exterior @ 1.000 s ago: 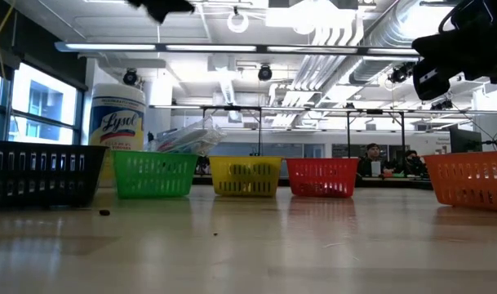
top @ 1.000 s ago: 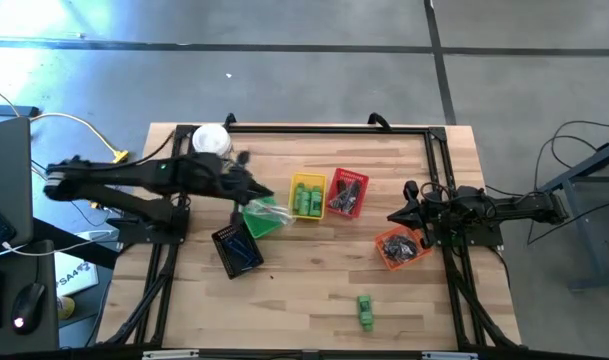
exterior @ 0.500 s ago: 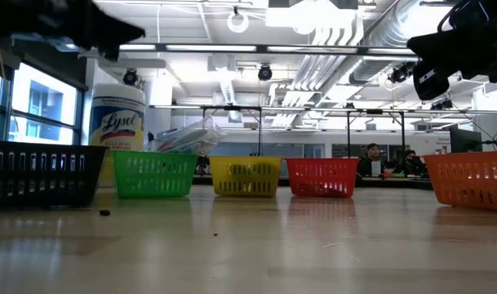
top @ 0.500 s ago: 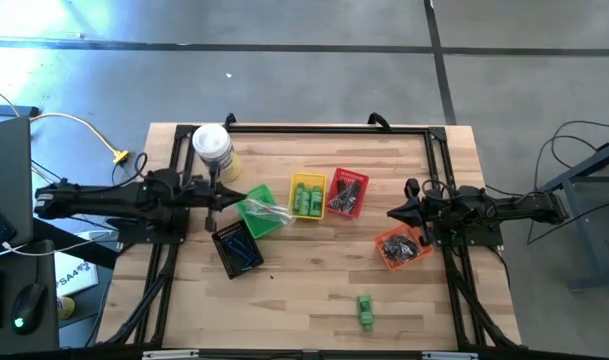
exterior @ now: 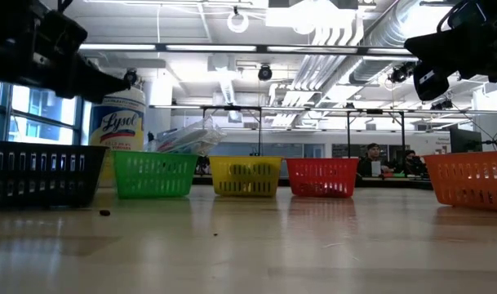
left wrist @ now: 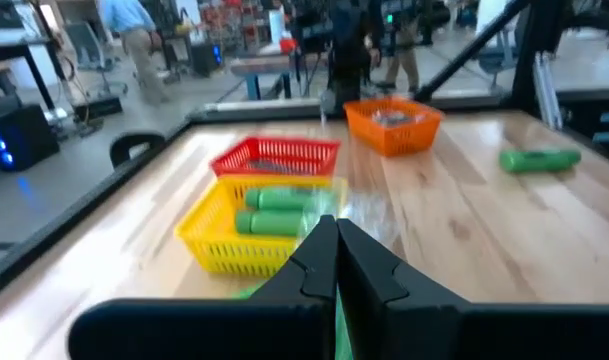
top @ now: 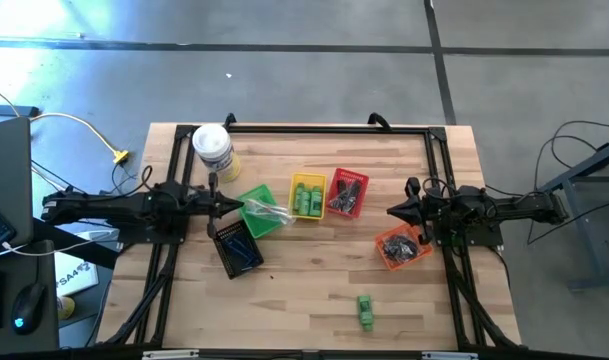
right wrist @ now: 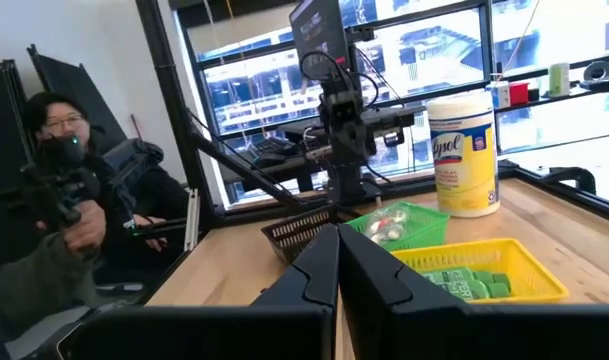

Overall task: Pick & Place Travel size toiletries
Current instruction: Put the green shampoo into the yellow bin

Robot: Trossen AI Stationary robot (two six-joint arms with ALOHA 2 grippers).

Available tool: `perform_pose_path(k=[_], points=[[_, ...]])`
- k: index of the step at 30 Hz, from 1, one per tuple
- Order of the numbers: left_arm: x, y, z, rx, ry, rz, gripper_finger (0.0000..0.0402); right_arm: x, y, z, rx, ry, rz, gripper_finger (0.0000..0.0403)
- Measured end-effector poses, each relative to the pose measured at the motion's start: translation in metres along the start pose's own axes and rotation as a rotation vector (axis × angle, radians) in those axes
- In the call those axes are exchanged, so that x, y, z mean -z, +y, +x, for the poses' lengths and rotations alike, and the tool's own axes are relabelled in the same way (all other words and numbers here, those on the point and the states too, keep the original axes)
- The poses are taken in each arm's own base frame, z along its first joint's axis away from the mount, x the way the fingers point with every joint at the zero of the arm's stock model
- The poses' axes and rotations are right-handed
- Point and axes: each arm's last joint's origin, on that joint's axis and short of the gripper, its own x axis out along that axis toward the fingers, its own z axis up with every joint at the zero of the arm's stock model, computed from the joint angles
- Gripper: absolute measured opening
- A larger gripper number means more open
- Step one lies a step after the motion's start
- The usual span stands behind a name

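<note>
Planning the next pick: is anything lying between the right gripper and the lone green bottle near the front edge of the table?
The orange basket does. The shut right gripper sits beside the orange plastic basket, which lies partly in the path. The small bright green bottle lies alone on bare wood, apart from every basket.

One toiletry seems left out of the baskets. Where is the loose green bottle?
In the high view the green bottle lies alone on the bare wood at the table's near edge, right of centre, below the orange basket.
</note>
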Motion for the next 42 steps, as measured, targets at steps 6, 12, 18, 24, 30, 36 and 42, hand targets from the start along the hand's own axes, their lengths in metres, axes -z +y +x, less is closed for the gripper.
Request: perform_pose_path(k=[6,12,18,24,30,36,42], points=[[0.015,-0.001,0.000,0.004,0.068,-0.005,0.0000,0.000,0.000,0.000,-0.002,0.001,-0.001,0.0002],[0.018,-0.001,0.000,0.006,0.091,-0.003,0.0000,0.002,0.000,0.001,-0.001,0.025,0.005,0.0002],[0.021,-0.002,0.000,0.009,0.121,0.013,0.0000,0.004,-0.001,0.007,0.007,0.049,0.002,0.0002],[0.023,-0.002,0.000,0.010,0.135,0.014,0.0000,0.005,-0.001,0.015,0.006,0.053,0.001,0.0002],[0.023,-0.002,0.000,0.009,0.132,0.006,0.0000,0.007,-0.001,0.021,0.006,0.065,-0.021,0.0002],[0.023,-0.002,0.000,0.009,0.132,0.006,0.0000,0.008,-0.001,0.026,0.005,0.060,-0.031,0.0002],[0.023,-0.002,0.000,0.009,0.130,0.006,0.0000,0.010,-0.001,0.030,-0.015,0.080,-0.053,0.0002]])
